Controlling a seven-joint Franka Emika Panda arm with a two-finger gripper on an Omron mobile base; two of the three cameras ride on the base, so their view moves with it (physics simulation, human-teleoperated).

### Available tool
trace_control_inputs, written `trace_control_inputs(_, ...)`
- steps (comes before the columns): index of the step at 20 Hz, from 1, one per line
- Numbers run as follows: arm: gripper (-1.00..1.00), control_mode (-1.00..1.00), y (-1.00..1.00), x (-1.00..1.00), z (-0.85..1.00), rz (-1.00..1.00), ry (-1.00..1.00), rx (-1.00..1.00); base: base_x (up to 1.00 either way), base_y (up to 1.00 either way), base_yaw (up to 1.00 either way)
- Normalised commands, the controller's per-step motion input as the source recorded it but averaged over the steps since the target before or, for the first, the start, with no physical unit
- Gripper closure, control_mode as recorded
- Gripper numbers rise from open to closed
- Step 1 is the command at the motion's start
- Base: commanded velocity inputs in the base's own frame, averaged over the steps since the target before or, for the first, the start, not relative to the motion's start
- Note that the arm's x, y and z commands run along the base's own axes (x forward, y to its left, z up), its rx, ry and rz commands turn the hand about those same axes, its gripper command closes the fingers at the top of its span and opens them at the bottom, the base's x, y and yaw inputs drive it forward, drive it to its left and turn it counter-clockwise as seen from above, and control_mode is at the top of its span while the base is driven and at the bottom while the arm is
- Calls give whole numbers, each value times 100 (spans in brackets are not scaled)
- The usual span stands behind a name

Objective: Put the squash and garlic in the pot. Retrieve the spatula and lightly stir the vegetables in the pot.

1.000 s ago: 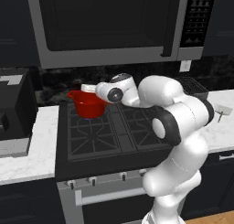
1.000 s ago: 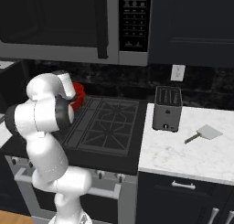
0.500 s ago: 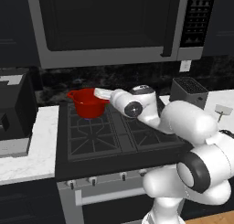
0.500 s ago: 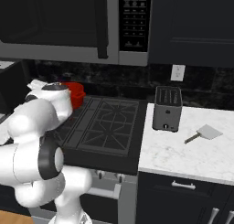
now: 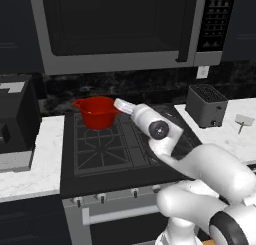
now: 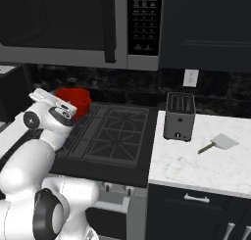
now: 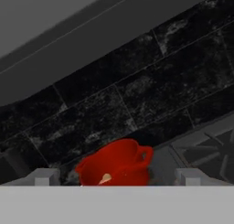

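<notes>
Left base view: pot (image 5: 98, 111) sat on the stove's (image 5: 100, 149) rear left burner, arm's end just beside its rim | Right base view: spatula (image 6: 219, 143) lay on the worktop (image 6: 206, 158) right of the toaster (image 6: 179, 116) | Hand view: gripper (image 7: 116, 177) spread wide and empty, pot between its tips, something pale inside.

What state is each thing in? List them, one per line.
pot: upright on the stove's back left burner, something pale inside.
pincer: open, empty, aimed at the pot.
spatula: lying flat on the counter, untouched.
toaster: upright, slots empty.
microwave: door closed.
</notes>
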Motion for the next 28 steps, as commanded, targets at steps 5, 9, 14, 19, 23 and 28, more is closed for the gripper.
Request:
trace_control_inputs(5, -100, -100, 0, -45, 100, -16, 25, 13, 0, 0, 0)
trace_control_inputs(9, -100, -100, -7, -55, 100, -19, 30, 15, 0, 0, 0)
trace_control_inputs(14, -100, -100, -55, -66, 23, -29, 34, 13, 0, 0, 0)
trace_control_inputs(19, -100, -100, -98, -46, -55, -43, 25, 31, 0, 0, 0)
trace_control_inputs(23, -100, -100, -70, -3, -53, -71, 7, 31, 0, 0, 0)
trace_control_inputs(28, -100, -100, -36, 1, -37, -79, -4, 18, 0, 0, 0)
